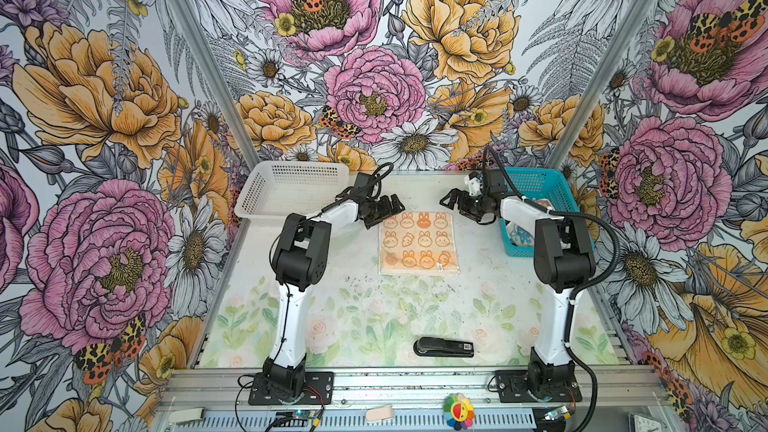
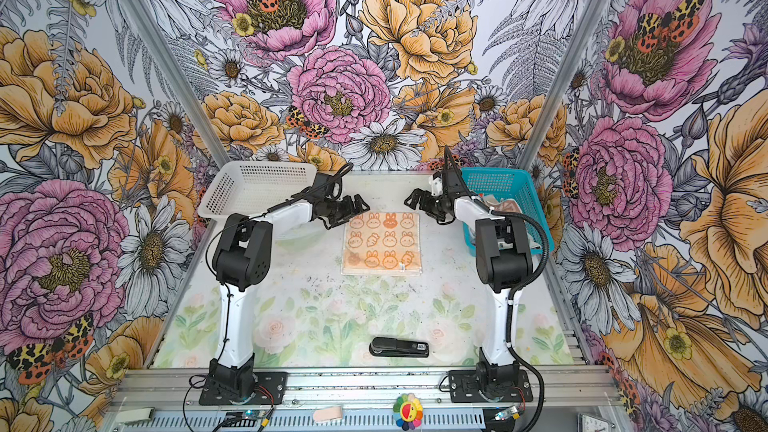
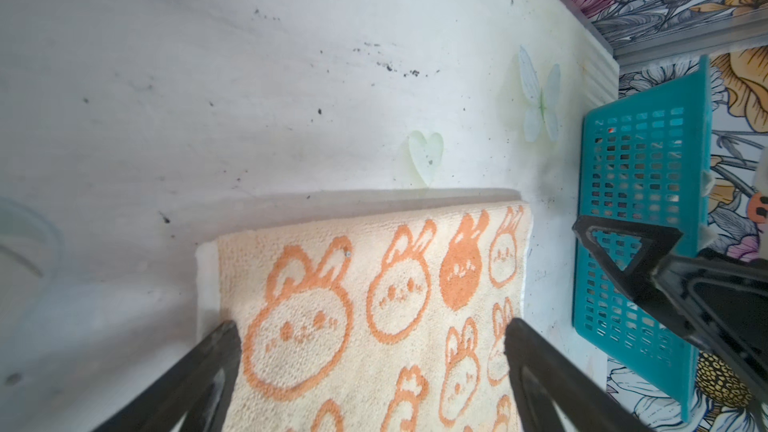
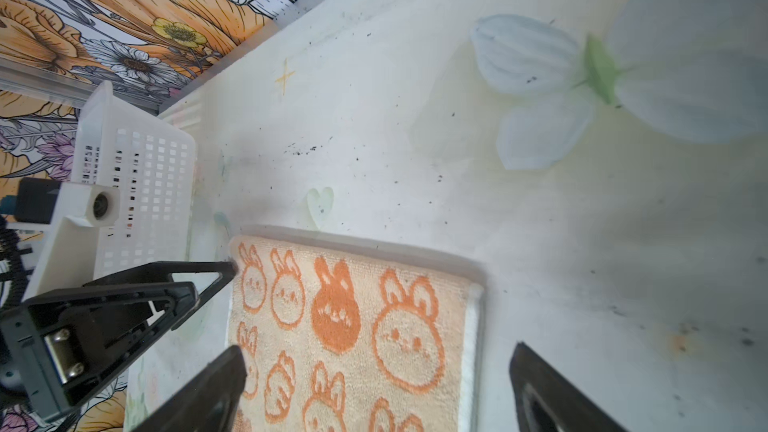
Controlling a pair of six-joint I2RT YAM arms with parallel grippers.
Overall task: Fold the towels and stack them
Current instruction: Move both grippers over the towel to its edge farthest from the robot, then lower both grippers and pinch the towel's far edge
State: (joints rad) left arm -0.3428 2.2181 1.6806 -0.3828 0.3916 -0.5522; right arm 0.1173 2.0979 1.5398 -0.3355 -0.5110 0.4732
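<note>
Bright, even light fills both top views, which are sharp, with wide-angle stretch toward the edges. In the wrist views the pale surface (image 3: 291, 76) looks washed out, the towel (image 3: 374, 305) casts a thin soft shadow, and the borders blur.
</note>
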